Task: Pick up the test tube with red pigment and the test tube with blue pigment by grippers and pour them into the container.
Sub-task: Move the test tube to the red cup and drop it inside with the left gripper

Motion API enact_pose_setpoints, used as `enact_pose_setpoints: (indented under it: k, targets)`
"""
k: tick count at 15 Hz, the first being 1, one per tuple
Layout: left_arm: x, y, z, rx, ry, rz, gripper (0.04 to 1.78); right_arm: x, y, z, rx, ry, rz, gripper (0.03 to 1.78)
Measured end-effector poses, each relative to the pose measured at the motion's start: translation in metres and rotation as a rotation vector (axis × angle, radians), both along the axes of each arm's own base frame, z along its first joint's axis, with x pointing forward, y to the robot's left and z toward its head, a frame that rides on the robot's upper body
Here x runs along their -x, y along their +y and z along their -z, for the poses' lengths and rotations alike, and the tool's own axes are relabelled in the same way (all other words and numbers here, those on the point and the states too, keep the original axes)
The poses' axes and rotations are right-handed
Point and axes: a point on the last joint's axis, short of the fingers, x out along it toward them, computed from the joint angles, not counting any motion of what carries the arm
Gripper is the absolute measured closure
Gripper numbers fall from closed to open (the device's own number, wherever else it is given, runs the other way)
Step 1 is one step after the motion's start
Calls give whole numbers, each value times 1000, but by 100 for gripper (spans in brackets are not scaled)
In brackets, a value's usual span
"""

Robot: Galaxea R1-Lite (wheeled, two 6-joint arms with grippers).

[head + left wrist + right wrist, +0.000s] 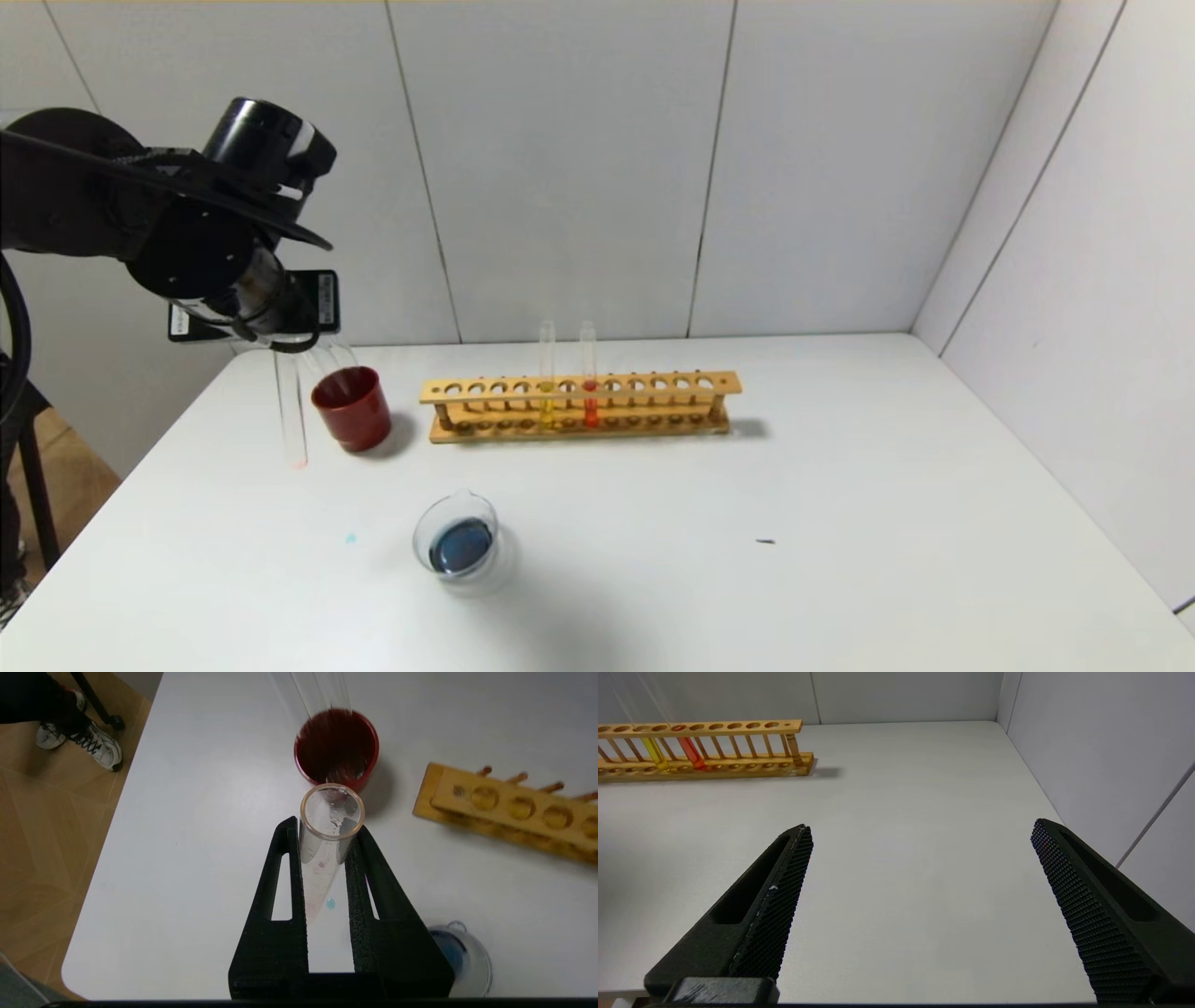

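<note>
Head view: left arm raised beside the red cup [351, 408], left gripper [327, 858] clamped on an emptied, pink-tinged tube [290, 411] hanging upright. Dish [459, 546] holds dark blue liquid, nearer than cup. Right gripper [920, 868] wide apart, off past the rack [579, 403]. Gripper tips hidden in head view.

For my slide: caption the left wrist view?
Left gripper holds an emptied tube beside the red cup.

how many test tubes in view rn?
3, maybe more: an emptied tube in the left hand, yellow tube and red tube in the rack; faint glass above the dark red cup.
</note>
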Motion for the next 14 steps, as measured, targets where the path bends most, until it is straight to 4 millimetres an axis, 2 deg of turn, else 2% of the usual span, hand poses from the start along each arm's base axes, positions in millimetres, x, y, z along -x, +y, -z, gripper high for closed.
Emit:
enact_pose_setpoints:
  k: [3, 6, 10, 14]
  targets:
    - [-16, 9, -6, 12, -58, -37, 152, 0, 0, 0, 0, 0, 0, 10]
    - [-40, 14, -11, 40, -169, -68, 152, 0, 0, 0, 0, 0, 1, 10]
    - [-74, 12, -7, 66, -334, -89, 152, 0, 0, 0, 0, 0, 0, 10]
    - [-99, 19, 6, 67, -377, -136, 152, 0, 0, 0, 0, 0, 0, 10]
